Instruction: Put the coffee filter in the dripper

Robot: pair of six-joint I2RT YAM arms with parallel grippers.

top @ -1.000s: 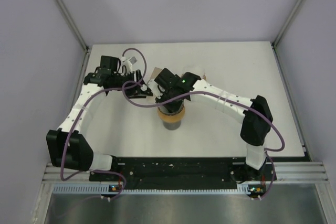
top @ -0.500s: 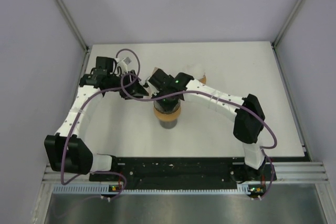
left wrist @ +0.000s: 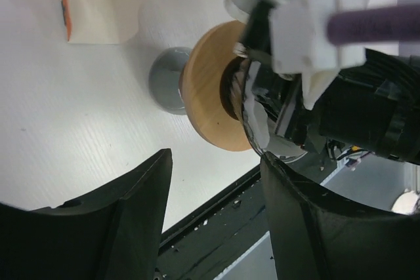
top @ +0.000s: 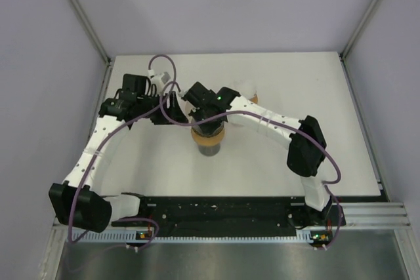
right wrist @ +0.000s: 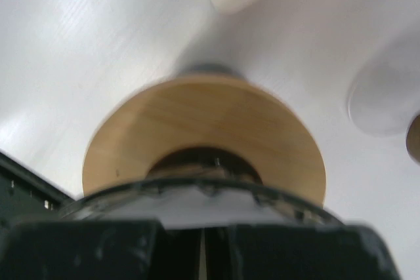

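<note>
Matte black right end effector (right wrist: 203, 244), fingers pressed together. Just under its tips, the white paper coffee filter (right wrist: 197, 216) sits in the clear glass cone of the dripper (right wrist: 203, 129), which is ringed by a smooth round wooden collar. Left end effector (left wrist: 216, 191) stands apart beside it over the white table (left wrist: 79, 116).

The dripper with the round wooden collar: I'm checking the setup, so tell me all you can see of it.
The dripper stands upright mid-table: a flat, light wooden collar around a clear glass cone, on a dark grey round base. A white lining shows inside the glass. The shut right gripper sits at its rim from above.
</note>
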